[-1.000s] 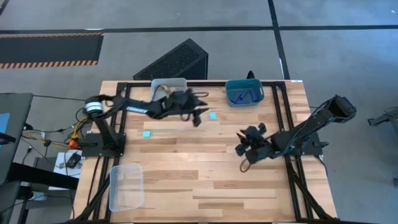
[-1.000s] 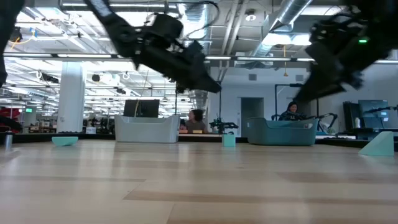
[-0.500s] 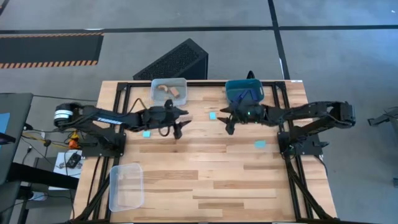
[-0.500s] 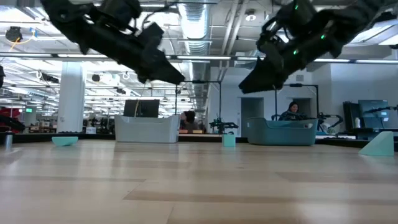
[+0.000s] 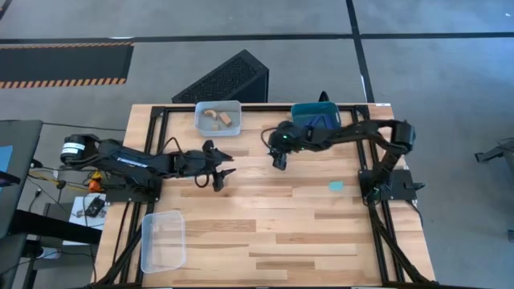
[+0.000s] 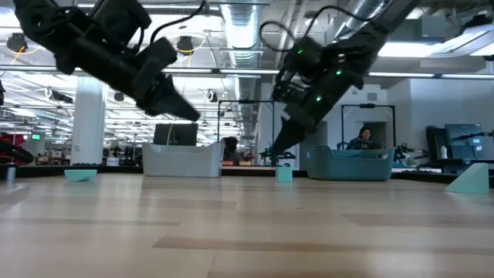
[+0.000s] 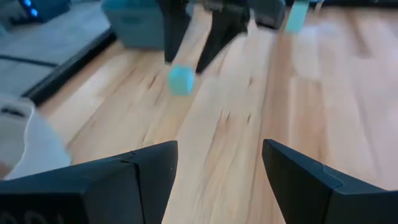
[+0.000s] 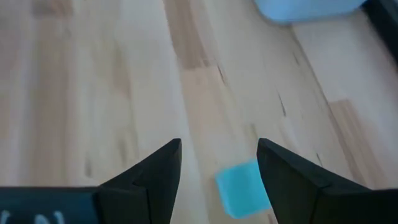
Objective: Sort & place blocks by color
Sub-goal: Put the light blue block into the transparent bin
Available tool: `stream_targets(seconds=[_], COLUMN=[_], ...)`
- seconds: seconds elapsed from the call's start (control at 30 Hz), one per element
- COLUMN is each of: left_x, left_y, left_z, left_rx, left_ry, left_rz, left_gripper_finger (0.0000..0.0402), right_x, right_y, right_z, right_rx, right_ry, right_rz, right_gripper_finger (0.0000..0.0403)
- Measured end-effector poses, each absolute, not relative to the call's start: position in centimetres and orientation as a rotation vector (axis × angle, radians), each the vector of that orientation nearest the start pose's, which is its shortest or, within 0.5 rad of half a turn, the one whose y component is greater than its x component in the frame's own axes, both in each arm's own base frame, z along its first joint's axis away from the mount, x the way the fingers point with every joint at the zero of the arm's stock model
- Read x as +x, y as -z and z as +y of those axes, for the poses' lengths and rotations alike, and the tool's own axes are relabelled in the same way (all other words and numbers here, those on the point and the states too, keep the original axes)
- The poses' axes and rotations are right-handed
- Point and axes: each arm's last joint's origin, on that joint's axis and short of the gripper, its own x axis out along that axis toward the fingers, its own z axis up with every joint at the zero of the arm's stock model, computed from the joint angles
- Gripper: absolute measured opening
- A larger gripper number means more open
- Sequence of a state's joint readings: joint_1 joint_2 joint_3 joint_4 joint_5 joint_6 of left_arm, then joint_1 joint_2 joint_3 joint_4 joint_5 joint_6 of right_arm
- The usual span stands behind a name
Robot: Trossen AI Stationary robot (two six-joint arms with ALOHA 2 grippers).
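Note:
A cyan cube (image 8: 242, 190) lies on the table just ahead of my right gripper (image 8: 219, 146), whose open fingers hang a little above it without touching. From above, that gripper (image 5: 279, 159) hides the cube. My left gripper (image 5: 220, 168) is open and holds nothing; it hovers over bare wood left of centre. A second cyan block (image 5: 336, 185) lies at the right. A third (image 6: 81, 174) shows only in the low view, at the left. Tan pieces lie in the far clear bin (image 5: 218, 117), and dark blue bars lie in the teal bin (image 5: 316, 118).
An empty clear bin (image 5: 163, 239) sits at the table's near left corner. The near half of the wooden table (image 5: 281, 241) has nothing on it. Black frame rails (image 5: 161, 144) run along the left, right and far edges. People and desks show in the room beyond.
My right gripper has swung from the table's near right toward the far edge and left, rolling as it went, and now hangs over the cyan cube beside the teal bin. A cyan block now shows where it stood. My left gripper has drawn back from the far clear bin toward the left.

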State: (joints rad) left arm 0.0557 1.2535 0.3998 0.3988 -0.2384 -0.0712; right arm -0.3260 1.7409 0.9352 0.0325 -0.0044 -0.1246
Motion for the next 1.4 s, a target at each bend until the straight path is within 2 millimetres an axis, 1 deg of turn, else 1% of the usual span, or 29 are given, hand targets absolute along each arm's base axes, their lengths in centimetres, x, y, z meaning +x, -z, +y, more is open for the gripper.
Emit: stream_targets(seconds=[0.07, 0.1, 0.23, 0.4, 0.5, 0.57, 0.67, 0.9, 0.97, 1.03, 1.1, 1.17, 1.27, 1.4], left_x=[22.4, 22.3, 22.2, 22.2, 22.2, 22.2, 22.2, 22.2, 22.2, 22.2, 22.2, 22.2, 22.3, 22.6], left_y=[-16.0, -15.8, -15.7, -15.7, -15.6, -15.6, -15.6, -15.6, -15.6, -15.6, -15.7, -15.7, -15.7, -16.2], left_z=[1.8, 1.8, 1.8, 1.8, 1.8, 1.8, 1.8, 1.8, 1.8, 1.8, 1.9, 1.7, 1.0, -0.2], left_rx=[-0.019, -0.016, -0.006, 0.002, 0.011, 0.012, 0.013, 0.011, 0.011, 0.017, 0.047, 0.079, 0.143, 0.252], left_ry=[-0.324, -0.336, -0.366, -0.370, -0.370, -0.373, -0.373, -0.375, -0.376, -0.377, -0.387, -0.372, -0.300, -0.220], left_rz=[0.463, 0.464, 0.467, 0.470, 0.473, 0.474, 0.474, 0.474, 0.474, 0.474, 0.473, 0.474, 0.480, 0.431], left_gripper_finger=[0.0226, 0.0226, 0.0226, 0.0226, 0.0226, 0.0226, 0.0226, 0.0226, 0.0226, 0.0226, 0.0226, 0.0226, 0.0226, 0.0226], right_x=[33.4, 33.7, 34.1, 33.8, 33.5, 33.4, 33.6, 34.0, 34.2, 34.4, 35.1, 36.0, 37.3, 38.1], right_y=[-15.9, -15.9, -15.4, -14.6, -13.9, -13.9, -14.1, -14.3, -14.4, -14.5, -14.8, -15.4, -16.2, -16.9], right_z=[-11.7, -12.0, -12.9, -13.6, -13.6, -13.8, -13.6, -13.5, -13.3, -12.8, -12.0, -11.1, -9.3, -7.7], right_rx=[0.008, 0.007, 0.010, 0.027, 0.048, 0.058, 0.054, 0.089, 0.129, 0.198, 0.284, 0.335, 0.334, 0.356], right_ry=[0.255, 0.252, 0.244, 0.248, 0.231, 0.229, 0.226, 0.172, 0.188, 0.170, 0.073, -0.050, -0.190, -0.302], right_rz=[0.841, 0.863, 0.965, 1.033, 1.080, 1.071, 1.059, 0.999, 0.991, 0.966, 0.902, 0.800, 0.635, 0.539], right_gripper_finger=[0.0234, 0.0234, 0.0234, 0.0234, 0.0232, 0.0227, 0.0209, 0.0134, 0.0121, 0.0120, 0.0126, 0.0139, 0.0148, 0.0140])
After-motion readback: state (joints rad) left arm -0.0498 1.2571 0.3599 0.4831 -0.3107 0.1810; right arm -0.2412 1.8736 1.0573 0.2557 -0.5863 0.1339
